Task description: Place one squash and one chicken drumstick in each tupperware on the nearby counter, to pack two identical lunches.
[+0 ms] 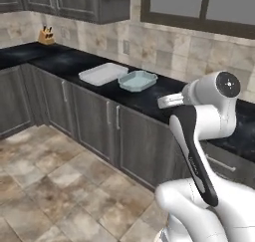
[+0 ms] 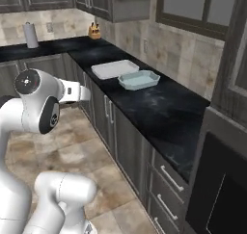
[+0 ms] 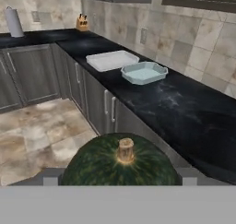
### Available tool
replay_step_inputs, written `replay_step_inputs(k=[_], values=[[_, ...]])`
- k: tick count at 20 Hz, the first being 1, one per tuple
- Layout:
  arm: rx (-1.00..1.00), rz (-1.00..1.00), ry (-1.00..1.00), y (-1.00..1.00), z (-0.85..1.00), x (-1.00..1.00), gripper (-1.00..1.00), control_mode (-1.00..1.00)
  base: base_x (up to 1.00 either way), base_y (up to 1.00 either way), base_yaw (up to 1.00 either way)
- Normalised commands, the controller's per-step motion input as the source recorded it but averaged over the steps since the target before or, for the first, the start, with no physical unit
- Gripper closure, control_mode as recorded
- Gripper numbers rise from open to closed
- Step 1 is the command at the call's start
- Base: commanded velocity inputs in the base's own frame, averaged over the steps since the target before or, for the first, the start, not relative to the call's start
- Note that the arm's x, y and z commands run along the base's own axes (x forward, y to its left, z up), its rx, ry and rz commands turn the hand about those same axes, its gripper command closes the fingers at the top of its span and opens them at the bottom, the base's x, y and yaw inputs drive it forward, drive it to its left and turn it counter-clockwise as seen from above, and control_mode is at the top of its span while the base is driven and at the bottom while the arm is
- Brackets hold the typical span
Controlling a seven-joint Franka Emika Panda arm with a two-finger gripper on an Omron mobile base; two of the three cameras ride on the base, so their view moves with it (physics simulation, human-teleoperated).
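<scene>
Currently:
gripper: clamped on green squash [image 3: 120, 163], carried off the counter [image 2: 159, 108]
white tub [image 3: 112, 60]: looks empty
blue tub [image 3: 144, 72]: looks empty
done: nothing packed
left: both squashes, both drumsticks

White tupperware [image 1: 103, 73] & pale-blue tupperware [image 1: 138, 80] side by side on counter [image 1: 69, 60] (both empty)

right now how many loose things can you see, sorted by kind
tupperware: 2, white rectangular one and pale-blue octagonal one, both empty, side by side on the counter
squash: 1, dark green, right in front of the hand camera
paper towel roll: 1
knife block: 1
total: 5
</scene>
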Motion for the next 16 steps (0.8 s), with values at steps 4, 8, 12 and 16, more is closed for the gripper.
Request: replay_step_inputs(k=[4, 8, 12, 16], values=[[0.0, 0.0, 0.0, 0.0, 0.0, 0.0, 1.0, 1.0, 1.0, 0.04, 0.04], [0.0, 0.0, 0.0, 0.0, 0.0, 0.0, 1.0, 1.0, 1.0, 0.09, -0.01], [0.0, 0.0, 0.0, 0.0, 0.0, 0.0, 1.0, 1.0, 0.89, 0.2, -0.23], [0.0, 0.0, 0.0, 0.0, 0.0, 0.0, 1.0, 1.0, 0.64, 0.38, -0.49]])
